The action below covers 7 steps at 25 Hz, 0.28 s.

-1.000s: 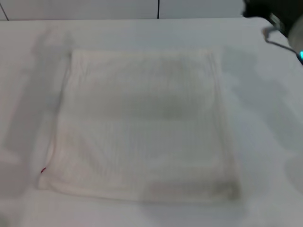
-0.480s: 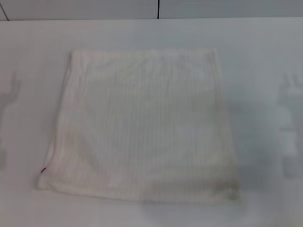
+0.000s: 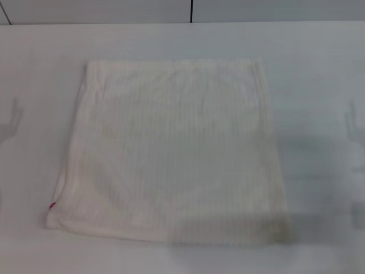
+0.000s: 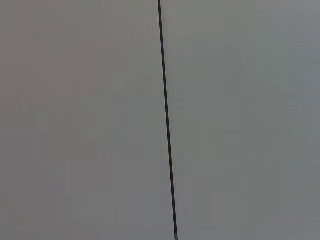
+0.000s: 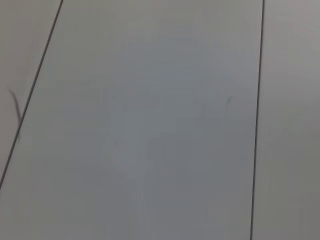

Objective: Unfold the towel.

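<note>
The towel (image 3: pixel 171 148) lies flat on the white table (image 3: pixel 319 68) in the head view, a cream-white, roughly square cloth with faint ribbed stripes. Its tiny red tag (image 3: pixel 52 206) shows at the near left corner. Neither gripper shows in the head view. Both wrist views show only plain grey panels with thin dark seams, with no fingers and no towel in them.
The table's far edge meets a grey wall with a dark vertical seam (image 3: pixel 191 10). Faint shadows fall on the table at the left edge (image 3: pixel 10 123) and the right edge (image 3: pixel 355 123).
A dark arm part seen at the upper right one second ago has left the head view. The towel has not moved.
</note>
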Available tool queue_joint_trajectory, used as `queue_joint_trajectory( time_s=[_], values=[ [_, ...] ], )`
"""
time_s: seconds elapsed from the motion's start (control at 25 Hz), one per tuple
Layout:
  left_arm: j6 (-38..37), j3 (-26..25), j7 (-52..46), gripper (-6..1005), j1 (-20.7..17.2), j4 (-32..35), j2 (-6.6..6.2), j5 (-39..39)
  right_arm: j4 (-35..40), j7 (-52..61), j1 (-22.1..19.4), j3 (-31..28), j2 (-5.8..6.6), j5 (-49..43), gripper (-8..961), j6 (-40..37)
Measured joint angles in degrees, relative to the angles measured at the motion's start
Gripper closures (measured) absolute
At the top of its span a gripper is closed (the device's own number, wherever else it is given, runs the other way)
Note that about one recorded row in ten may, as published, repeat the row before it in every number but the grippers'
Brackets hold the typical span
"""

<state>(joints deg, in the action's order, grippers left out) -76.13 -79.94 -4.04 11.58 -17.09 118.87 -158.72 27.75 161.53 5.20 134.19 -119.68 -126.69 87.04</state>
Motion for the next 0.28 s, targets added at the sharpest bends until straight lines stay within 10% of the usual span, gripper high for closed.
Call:
queue_joint_trajectory(
  time_s=[0.28],
  values=[
    [-1.6, 0.1, -0.2, 202, -1.1, 0.1, 0.16, -0.2, -0.9, 0.0, 0.3, 1.5, -0.03, -0.1, 286, -0.4]
  ],
)
